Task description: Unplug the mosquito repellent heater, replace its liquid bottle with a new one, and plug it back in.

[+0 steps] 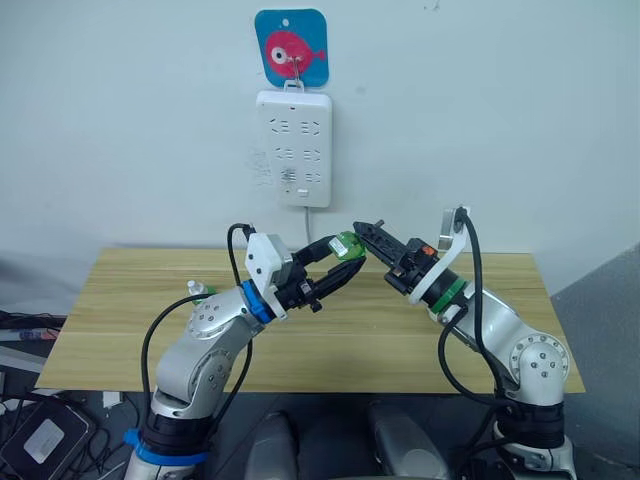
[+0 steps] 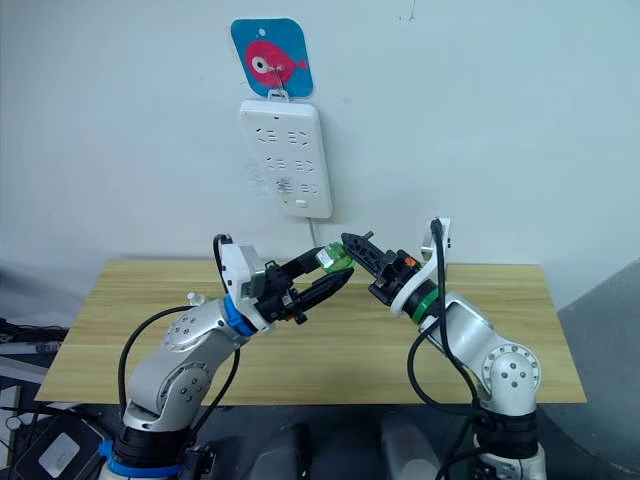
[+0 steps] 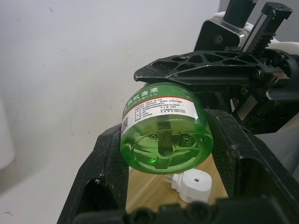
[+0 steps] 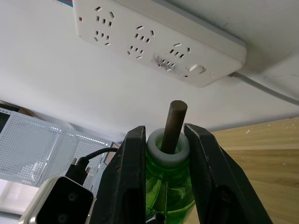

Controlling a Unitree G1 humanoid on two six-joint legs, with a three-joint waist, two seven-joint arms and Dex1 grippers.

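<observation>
Nearest, both arms raised above the wooden surface [image 1: 120,330], meeting in mid-air over its middle. Left hand [image 1: 345,262] reaching up and rightward, fingers closed on either side of a green liquid bottle [image 1: 346,244]; from the left wrist view, bottle base [image 3: 164,147] sitting between the two black fingers [image 3: 100,177] with no gaps on either side, so clamped. Right hand [image 1: 365,236] reaching leftward, closed on the neck of the same bottle: in the right wrist view, two black fingers [image 4: 126,182] pressed against the white collar [image 4: 168,145], dark wick [image 4: 174,122] standing up out of it, green body below. Bottle tilted, label with printed text facing up, held well above the surface.

Lower down, lying on the wood beneath the bottle in the left wrist view, the mosquito repellent heater [image 3: 196,183]: small, white, rounded, vent hole on its face, unplugged and apart from both hands.

Farther back, on the white wall, a white multi-socket power strip [image 1: 294,148] hung upright, all sockets vacant, cord leaving its lower end. Above it, a blue card with a pink fish [image 1: 291,46] on a hook.
</observation>
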